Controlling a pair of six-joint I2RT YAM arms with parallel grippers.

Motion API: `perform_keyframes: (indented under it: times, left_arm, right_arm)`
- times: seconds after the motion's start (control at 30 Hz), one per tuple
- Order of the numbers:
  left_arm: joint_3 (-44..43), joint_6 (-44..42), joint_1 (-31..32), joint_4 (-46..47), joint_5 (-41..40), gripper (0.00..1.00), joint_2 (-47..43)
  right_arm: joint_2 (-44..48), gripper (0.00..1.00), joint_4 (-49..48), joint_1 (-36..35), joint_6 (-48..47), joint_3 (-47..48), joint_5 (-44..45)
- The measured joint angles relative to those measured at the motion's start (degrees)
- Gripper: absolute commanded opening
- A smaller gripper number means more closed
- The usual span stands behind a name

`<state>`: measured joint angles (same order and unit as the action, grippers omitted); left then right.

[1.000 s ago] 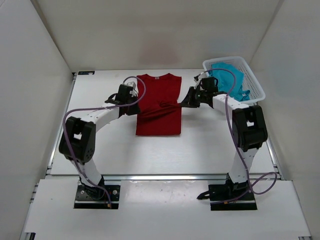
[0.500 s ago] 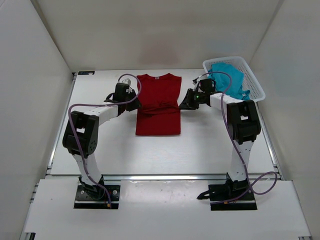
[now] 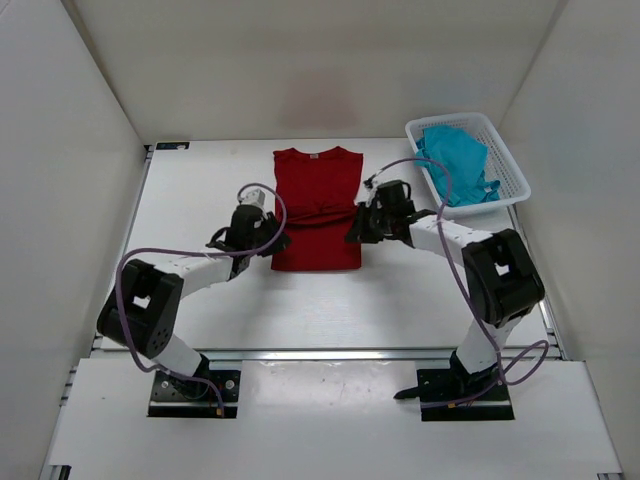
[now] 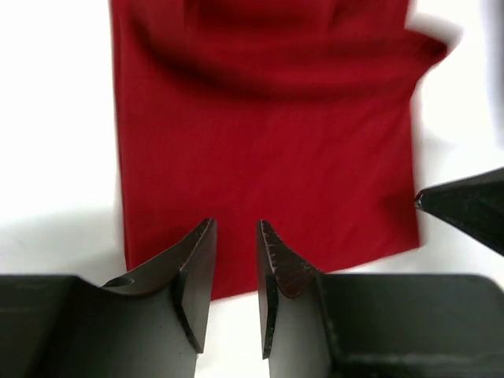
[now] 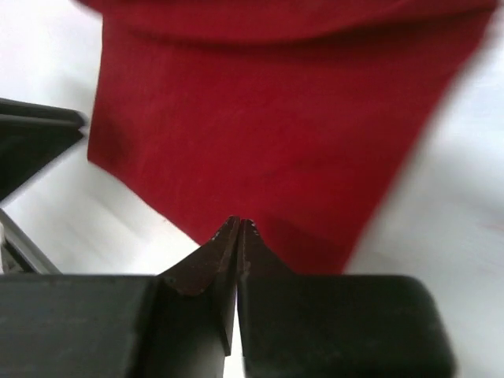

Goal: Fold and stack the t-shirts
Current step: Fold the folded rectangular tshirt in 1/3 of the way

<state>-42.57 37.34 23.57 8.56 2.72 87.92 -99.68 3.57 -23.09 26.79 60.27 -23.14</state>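
Observation:
The dark red t-shirt (image 3: 316, 205) lies flat in the middle of the table, collar at the far end, sleeves tucked in, with a creased ridge across its middle. My left gripper (image 3: 270, 241) is at its near left corner, and in the left wrist view its fingers (image 4: 235, 228) stand slightly apart with nothing between them, just short of the red hem (image 4: 268, 142). My right gripper (image 3: 357, 229) is at the shirt's right edge; its jaws (image 5: 239, 225) are pressed together with nothing in them, over the red cloth (image 5: 268, 118). The teal-blue t-shirt (image 3: 456, 163) lies bunched in the basket.
The white mesh basket (image 3: 516, 173) stands at the far right of the table. Pale walls close in the left, back and right sides. Each wrist view shows the other gripper at its edge: the right one (image 4: 471, 208) and the left one (image 5: 39, 134).
Both grippers have moved from the shirt's middle towards its near hem. The left gripper has opened partway. The right has let go of the fold it pinched and is shut again.

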Motion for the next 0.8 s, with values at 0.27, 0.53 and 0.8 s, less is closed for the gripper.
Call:
perform_keyframes:
  times: [0.27,0.53,0.8]
  left_arm:
    - [1.86,0.87,1.66,1.22,1.81,0.33,7.08]
    - [13.16,2.56,8.24,5.66,1.90,0.30,-1.40]
    - [25.42,4.94,11.39,2.67,2.29,0.37,-17.90]
  right_arm:
    - [-7.17,0.00,0.15,-3.76,-0.90,-0.96,2.36]
    - [5.27,0.00,-12.81,-5.03,3.85,-21.44,1.01]
    - [18.84,0.04,-6.49,-5.55,4.28,-30.27,-0.79]
